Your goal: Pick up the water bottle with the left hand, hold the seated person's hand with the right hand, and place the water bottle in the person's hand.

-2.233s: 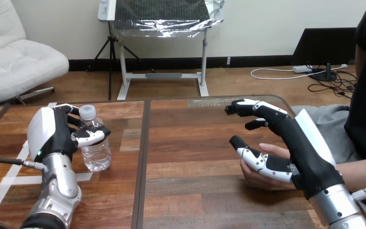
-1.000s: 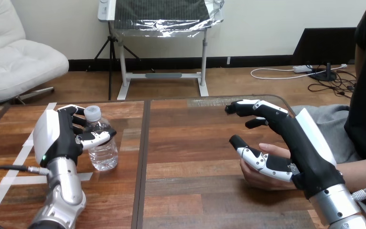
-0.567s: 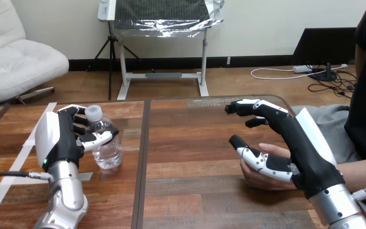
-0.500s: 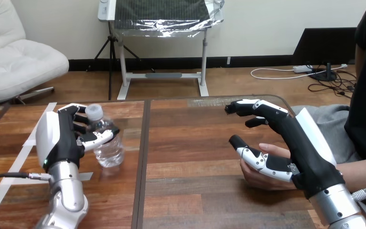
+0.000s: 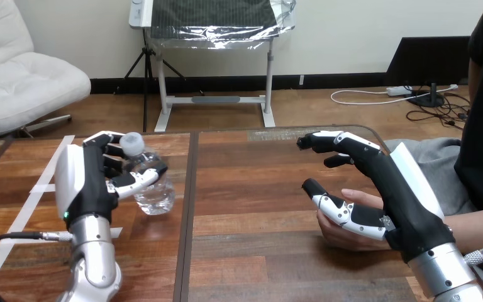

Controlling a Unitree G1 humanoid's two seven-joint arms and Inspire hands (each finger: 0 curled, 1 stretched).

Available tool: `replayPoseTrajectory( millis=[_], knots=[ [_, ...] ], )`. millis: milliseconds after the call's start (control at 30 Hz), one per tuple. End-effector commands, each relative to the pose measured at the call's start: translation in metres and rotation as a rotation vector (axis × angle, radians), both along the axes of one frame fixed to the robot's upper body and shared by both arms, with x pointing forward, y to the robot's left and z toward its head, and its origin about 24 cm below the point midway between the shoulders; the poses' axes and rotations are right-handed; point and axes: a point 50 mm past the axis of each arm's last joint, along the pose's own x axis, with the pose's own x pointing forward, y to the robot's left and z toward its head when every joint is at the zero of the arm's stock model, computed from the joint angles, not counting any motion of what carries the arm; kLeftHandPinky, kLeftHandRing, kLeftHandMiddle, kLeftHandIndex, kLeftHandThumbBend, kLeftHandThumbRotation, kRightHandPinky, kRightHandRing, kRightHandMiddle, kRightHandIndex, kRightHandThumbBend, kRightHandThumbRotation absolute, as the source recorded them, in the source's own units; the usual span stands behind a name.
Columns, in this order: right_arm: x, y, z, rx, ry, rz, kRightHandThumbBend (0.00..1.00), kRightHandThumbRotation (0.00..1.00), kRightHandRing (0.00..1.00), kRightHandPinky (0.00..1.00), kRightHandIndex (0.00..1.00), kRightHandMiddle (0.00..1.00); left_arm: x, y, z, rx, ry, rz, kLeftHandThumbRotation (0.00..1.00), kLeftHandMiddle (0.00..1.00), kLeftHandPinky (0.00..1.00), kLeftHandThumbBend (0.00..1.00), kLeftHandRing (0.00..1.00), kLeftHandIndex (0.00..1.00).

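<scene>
Here the left hand, fingers and thumb curled round the water bottle, has carried it rightward from its place 2.2 s ago; the bottle now tilts, white cap leaning left, just left of the table's dark seam. The bottle is clear and capped; its fill level cannot be told. The right hand is unchanged: fingers raised and spread, thumb lying over the person's hand near the table's right edge. Bare wood separates bottle and person's hand; white tape marks the left side.
</scene>
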Motion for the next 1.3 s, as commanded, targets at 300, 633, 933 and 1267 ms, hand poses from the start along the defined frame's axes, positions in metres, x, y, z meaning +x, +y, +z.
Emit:
replayPoseTrajectory(
  millis=[300,633,933,1267],
  knots=[
    [0.011,-0.003,0.023,0.002,-0.120,-0.040,0.47,0.00,0.79,0.71,0.73,0.80,0.006,-0.028,0.083,-0.016,-0.402,-0.202,0.00,0.45,0.43,0.56,0.42,0.53],
    [0.012,-0.006,0.026,-0.030,-0.112,-0.058,0.52,0.00,0.80,0.72,0.75,0.81,-0.002,-0.034,0.093,-0.019,-0.437,-0.240,0.00,0.45,0.41,0.56,0.40,0.52],
    [0.014,-0.012,0.031,-0.212,-0.102,-0.069,0.60,0.00,0.83,0.74,0.78,0.83,-0.009,-0.039,0.099,-0.020,-0.457,-0.269,0.00,0.45,0.39,0.56,0.40,0.52],
    [0.021,-0.025,0.035,-0.411,-0.088,-0.086,0.74,0.00,0.82,0.72,0.81,0.86,-0.016,-0.043,0.103,-0.037,-0.480,-0.308,0.00,0.45,0.38,0.56,0.39,0.53]
  ],
)
